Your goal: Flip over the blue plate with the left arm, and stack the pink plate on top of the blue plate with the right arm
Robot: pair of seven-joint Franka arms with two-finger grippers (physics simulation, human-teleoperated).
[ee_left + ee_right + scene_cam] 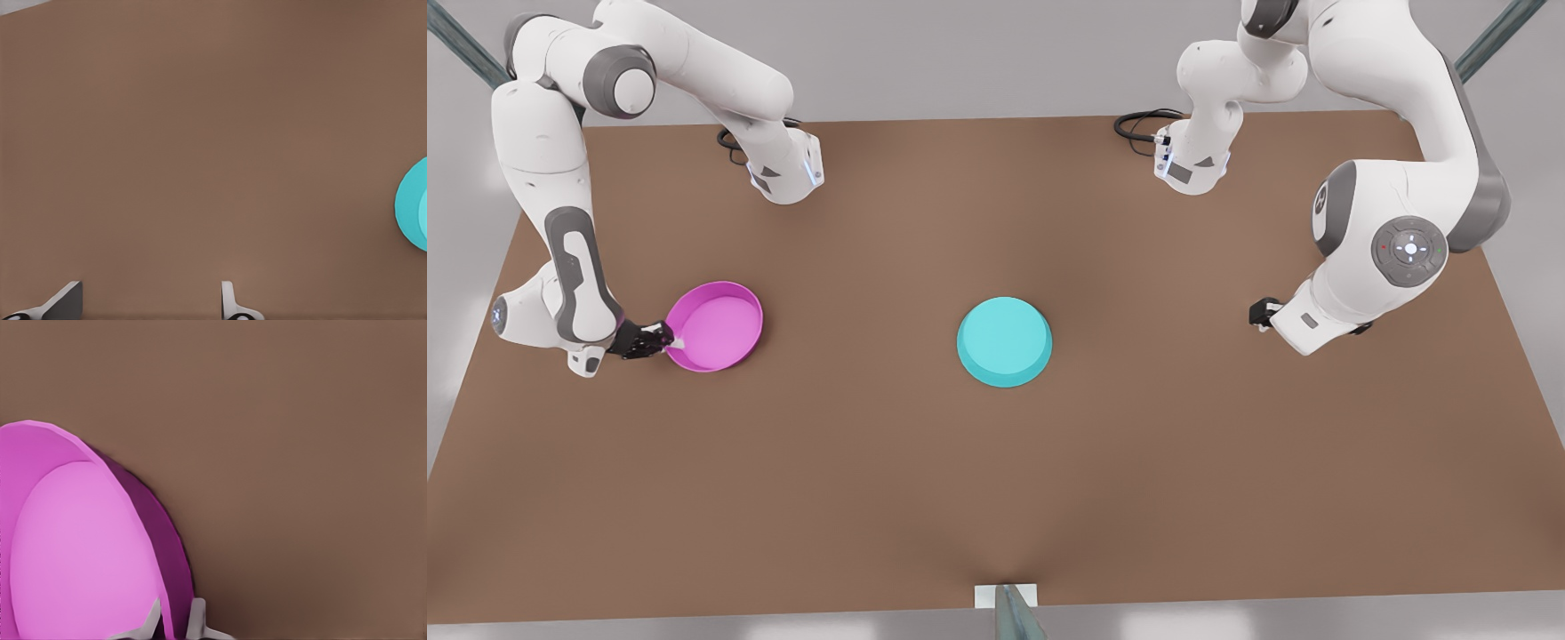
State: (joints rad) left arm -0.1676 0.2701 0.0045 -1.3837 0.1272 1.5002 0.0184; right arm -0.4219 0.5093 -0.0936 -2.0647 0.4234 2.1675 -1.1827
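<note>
Brown tabletop (871, 498) runs out from the near edge and carries both dishes, well apart from one another. On the front view's right the left arm (1396, 240) waits, bent low, its jaws (1261, 314) over bare board; its wrist view shows the two fingers (230, 301) standing wide apart with nothing between them, and the blue plate (413, 203) off to one side. On the front view's left the right arm (560, 267) reaches down to the pink plate (716, 325).

Near the middle of the tabletop the blue plate (1004, 342) lies upside down, flat base up, so the flip looks done. The pink plate sits open side up and seems tilted, its far side raised, though whether it touches the tabletop I cannot tell.

Right jaws (667, 339) have closed on the rim at the side facing away from the blue plate; the right wrist view shows one finger (152, 621) inside the wall and one outside. The carry therefore runs toward the front view's right, and the stack depends on landing centred on that upturned base.
</note>
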